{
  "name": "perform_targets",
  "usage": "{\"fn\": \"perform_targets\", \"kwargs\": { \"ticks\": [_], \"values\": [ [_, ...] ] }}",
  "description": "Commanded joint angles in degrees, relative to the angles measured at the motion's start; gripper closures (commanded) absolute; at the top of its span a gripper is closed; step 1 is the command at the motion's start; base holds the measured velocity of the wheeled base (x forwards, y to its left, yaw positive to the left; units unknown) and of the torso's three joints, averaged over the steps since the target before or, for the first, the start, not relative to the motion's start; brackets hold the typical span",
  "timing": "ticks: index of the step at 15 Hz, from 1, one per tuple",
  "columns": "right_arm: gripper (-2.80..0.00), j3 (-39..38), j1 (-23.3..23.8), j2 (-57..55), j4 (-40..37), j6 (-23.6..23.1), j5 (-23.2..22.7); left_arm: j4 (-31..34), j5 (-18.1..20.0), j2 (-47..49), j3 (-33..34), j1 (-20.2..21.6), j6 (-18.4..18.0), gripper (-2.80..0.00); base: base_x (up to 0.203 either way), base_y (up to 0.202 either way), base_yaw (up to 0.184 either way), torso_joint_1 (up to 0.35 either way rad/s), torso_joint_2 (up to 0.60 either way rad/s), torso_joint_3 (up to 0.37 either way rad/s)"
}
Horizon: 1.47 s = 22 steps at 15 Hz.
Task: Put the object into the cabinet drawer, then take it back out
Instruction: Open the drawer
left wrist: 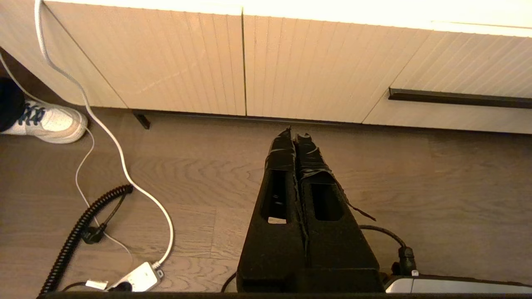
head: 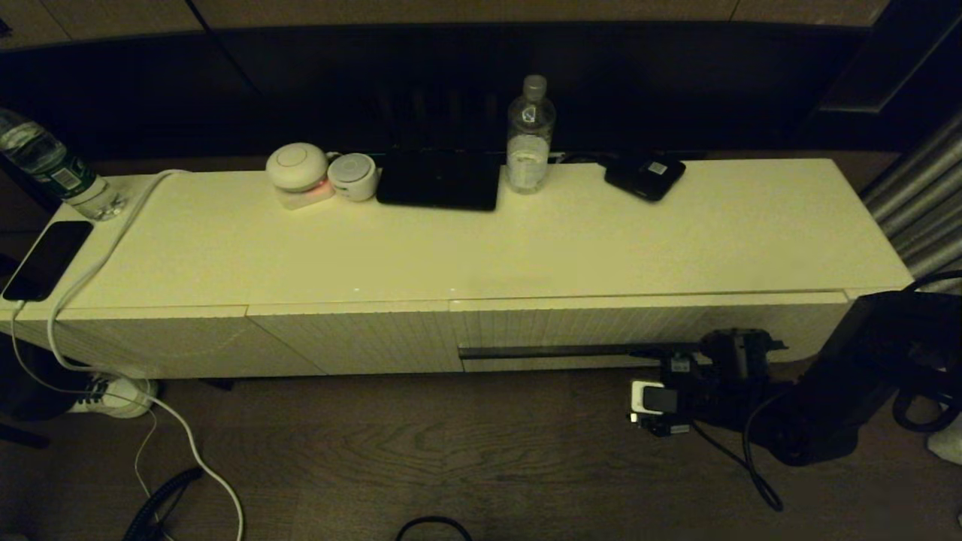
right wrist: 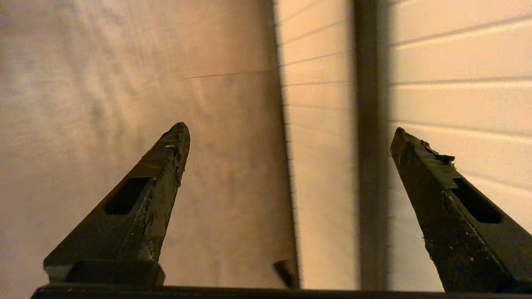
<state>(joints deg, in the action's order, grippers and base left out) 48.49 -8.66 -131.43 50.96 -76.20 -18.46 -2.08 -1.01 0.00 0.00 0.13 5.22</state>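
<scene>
The black umbrella shows in no view. The cabinet drawer (head: pixel 601 327) is pushed in flush, its ribbed white front carrying a long dark handle strip (head: pixel 571 351). My right gripper (head: pixel 733 347) sits at the strip's right end, close to the drawer front. In the right wrist view the right gripper (right wrist: pixel 291 128) is open and empty, and the handle strip (right wrist: pixel 370 145) runs between its fingers. My left gripper (left wrist: pixel 295 135) is shut on nothing, hanging low over the wood floor in front of the handle-less panels; the drawer handle (left wrist: pixel 457 99) lies off to one side of it.
On the cabinet top (head: pixel 676 233) stand a water bottle (head: pixel 530 135), two white round devices (head: pixel 319 174), a flat black box (head: pixel 440 184), a black device with a white label (head: pixel 646 176), a second bottle (head: pixel 56 169) and a phone (head: pixel 49 259). A white cable (head: pixel 90 278), a shoe (head: pixel 113 397) and a coiled cord (left wrist: pixel 79 236) are on the floor at left.
</scene>
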Motion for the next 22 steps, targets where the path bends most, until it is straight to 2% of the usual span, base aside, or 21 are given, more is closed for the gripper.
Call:
{"fn": "perform_targets", "kwargs": {
  "ticks": [1,7,22],
  "values": [
    [-2.8,2.75,-0.05,-1.13,0.08,-0.44,-0.07,-0.02,-0.04,-0.09,0.0,0.04,0.05,0.0,0.0,0.0,0.0,0.0,0.0,0.0],
    [-2.8,7.93,0.57,-4.88,-0.32,0.44,0.26,-0.02,-0.04,-0.09,0.0,0.04,0.05,0.0,0.0,0.0,0.0,0.0,0.0,0.0],
    [-2.8,5.48,0.83,-7.09,0.11,1.5,0.35,-0.02,-0.04,-0.09,0.0,0.04,0.05,0.0,0.0,0.0,0.0,0.0,0.0,0.0]
  ]
}}
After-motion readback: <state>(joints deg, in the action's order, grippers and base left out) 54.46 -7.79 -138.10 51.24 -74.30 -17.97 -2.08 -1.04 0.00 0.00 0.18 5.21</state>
